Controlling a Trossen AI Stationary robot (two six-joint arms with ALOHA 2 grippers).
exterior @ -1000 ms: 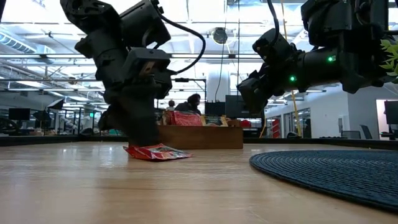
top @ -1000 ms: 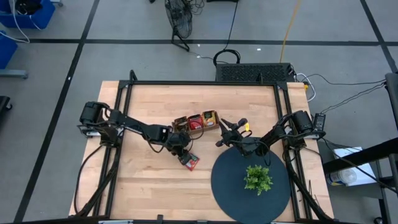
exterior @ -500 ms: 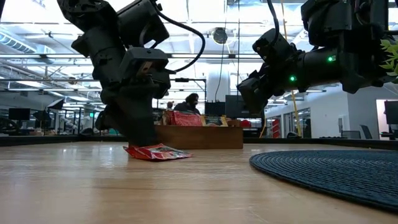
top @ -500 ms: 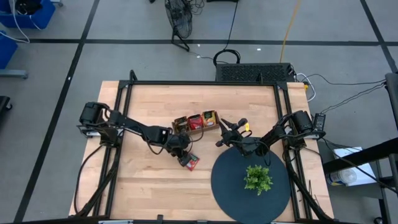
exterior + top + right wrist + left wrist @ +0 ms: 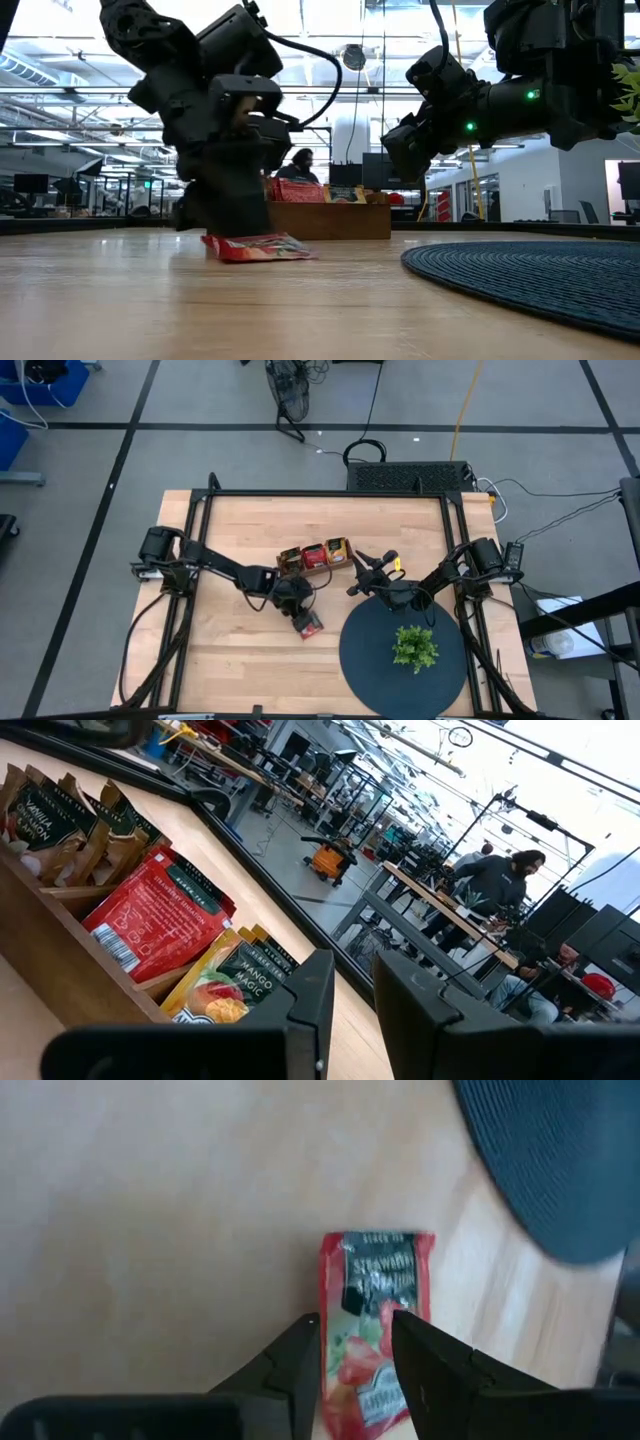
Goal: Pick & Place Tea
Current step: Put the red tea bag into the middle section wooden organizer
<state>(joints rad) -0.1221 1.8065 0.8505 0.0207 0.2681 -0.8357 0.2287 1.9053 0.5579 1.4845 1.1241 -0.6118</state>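
One red sachet (image 5: 309, 623) flat on bare wood, just left of dark mat (image 5: 360, 660), below tray (image 5: 314, 555). Left gripper (image 5: 355, 1345) low over it, fingers apart, straddling near end: pick step, likely. Next: drop, close, lift. Right gripper (image 5: 350, 982) waits near tray, gap narrow, holding nothing. Can't tell contact with sachet; near end cut off.

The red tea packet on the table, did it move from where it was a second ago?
Yes, a little. The red tea packet has slid rightward, toward the dark round mat, under the left gripper.
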